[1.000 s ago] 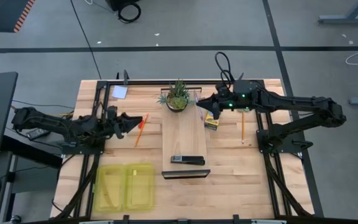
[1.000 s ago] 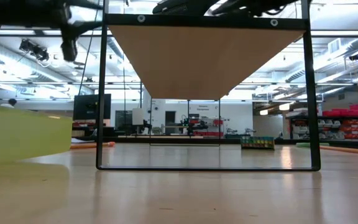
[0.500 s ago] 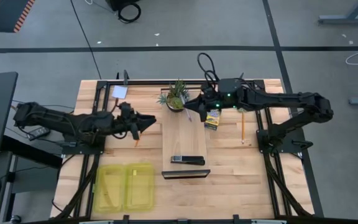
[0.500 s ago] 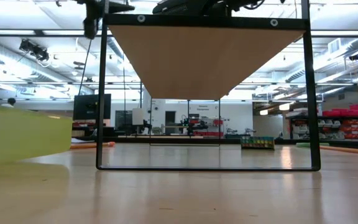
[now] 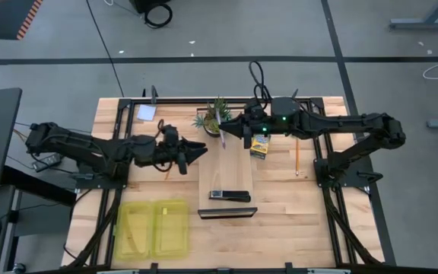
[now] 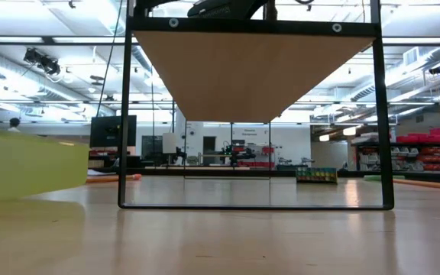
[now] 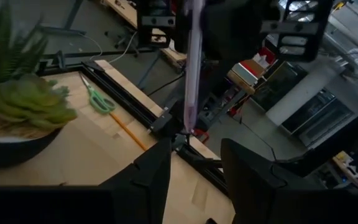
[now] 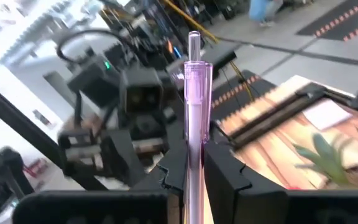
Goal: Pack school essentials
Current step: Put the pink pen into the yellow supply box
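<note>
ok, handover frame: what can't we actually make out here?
- Left hand vs purple pen: fingers are still short of the pen; no contact, that much is clear.
- Same pen in the high view: a thin sliver, ends too small to read.
- Right hand holds the pen; its lower end is cut off by the picture's edge.
- Low view: the black frame and wooden board hide both hands.
- Yellow tray: contents unclear from above.

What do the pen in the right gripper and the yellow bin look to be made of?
The pen, held by the right gripper, looks like clear, pale purple plastic: light passes through its barrel and it shines. The yellow bin looks like translucent yellow-green plastic with a smooth finish; the wooden table shows faintly through it. Neither is certain from looks alone.
</note>
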Motion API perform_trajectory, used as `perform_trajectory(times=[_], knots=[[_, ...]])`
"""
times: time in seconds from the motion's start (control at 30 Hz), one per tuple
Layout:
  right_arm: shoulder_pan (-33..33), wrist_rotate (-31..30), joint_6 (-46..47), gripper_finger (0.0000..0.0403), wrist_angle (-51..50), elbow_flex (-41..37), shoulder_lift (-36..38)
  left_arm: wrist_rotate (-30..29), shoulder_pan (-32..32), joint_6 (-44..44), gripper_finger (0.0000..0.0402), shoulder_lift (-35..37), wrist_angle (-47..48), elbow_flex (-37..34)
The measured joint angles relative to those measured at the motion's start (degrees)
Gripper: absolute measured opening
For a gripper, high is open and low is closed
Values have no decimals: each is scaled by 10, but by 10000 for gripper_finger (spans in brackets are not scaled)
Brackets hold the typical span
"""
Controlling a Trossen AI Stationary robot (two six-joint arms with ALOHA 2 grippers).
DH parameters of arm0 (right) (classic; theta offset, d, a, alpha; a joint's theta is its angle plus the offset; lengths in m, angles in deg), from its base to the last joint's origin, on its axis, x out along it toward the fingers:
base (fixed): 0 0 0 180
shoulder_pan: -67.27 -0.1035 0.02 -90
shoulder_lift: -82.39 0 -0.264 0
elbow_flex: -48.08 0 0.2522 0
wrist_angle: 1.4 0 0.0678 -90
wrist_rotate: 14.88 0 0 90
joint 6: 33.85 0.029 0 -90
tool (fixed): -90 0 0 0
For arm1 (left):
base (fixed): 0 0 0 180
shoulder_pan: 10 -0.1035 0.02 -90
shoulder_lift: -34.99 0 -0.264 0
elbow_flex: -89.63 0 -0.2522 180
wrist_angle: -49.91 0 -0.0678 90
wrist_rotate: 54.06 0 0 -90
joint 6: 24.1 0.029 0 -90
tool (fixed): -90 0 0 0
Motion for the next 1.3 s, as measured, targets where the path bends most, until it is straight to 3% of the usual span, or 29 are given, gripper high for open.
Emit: perform_trajectory(times=[0.2,0.5,0.67,0.9,1.3], knots=[[-19,-12,14,47,18,0,-2,1,-4,6,164,-53,-1,45],[-43,-41,4,47,15,0,-3,1,-16,17,245,-93,-3,78],[-50,-66,-7,47,13,0,-3,8,-20,18,258,-93,-6,78],[-50,-83,-9,47,20,0,-3,9,-20,28,231,-112,-56,78],[-55,-82,-10,47,20,0,-3,2,-23,33,149,-140,-88,78]])
